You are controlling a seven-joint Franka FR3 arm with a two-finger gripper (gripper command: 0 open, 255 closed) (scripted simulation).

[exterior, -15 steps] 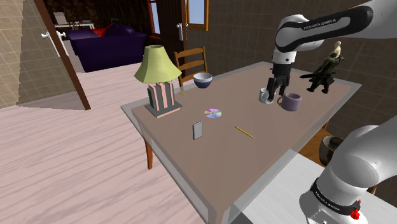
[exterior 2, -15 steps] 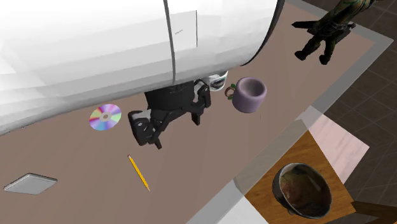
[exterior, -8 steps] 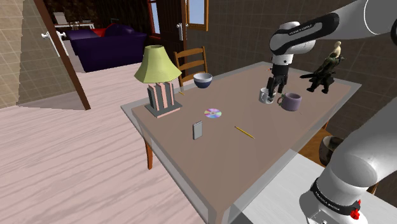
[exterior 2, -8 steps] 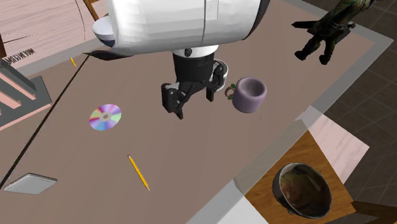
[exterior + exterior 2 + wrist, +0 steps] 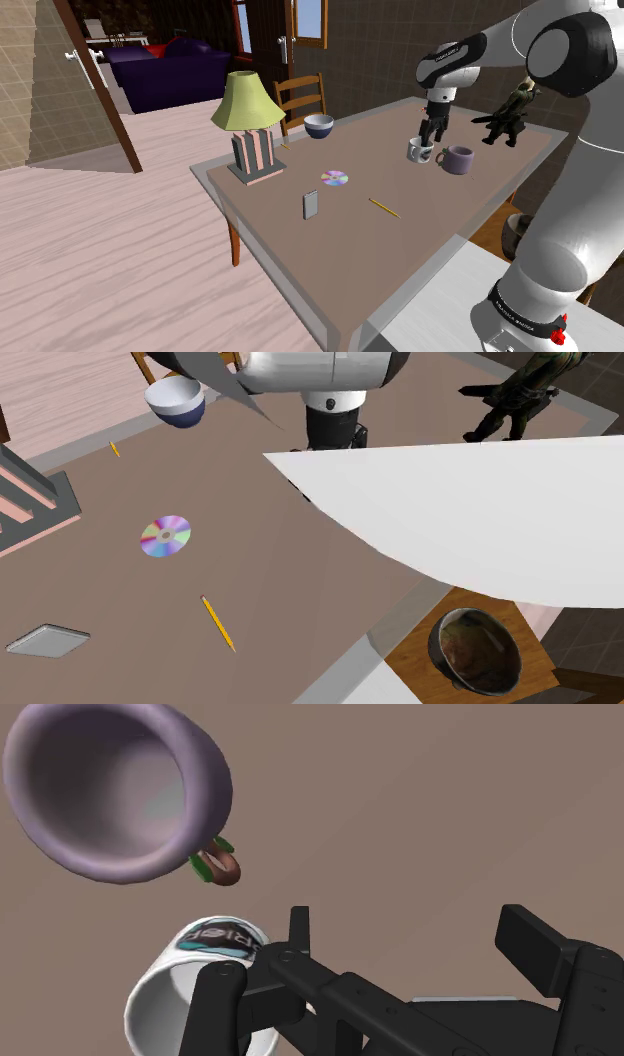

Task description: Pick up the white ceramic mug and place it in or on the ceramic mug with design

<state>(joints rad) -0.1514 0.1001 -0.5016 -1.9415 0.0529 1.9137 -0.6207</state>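
The fingers (image 5: 540, 944) stand wide apart holding nothing, one tip over the white mug (image 5: 155, 1004) standing on the table (image 5: 420, 814), likely lining up a pinch on its wall, the purple mug (image 5: 110, 794) just beyond.

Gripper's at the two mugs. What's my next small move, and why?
Probably nudge the gripper sideways toward the white mug: the fingers stand open, but the mug sits at one finger and the gap frames bare table, so closing now would likely miss.
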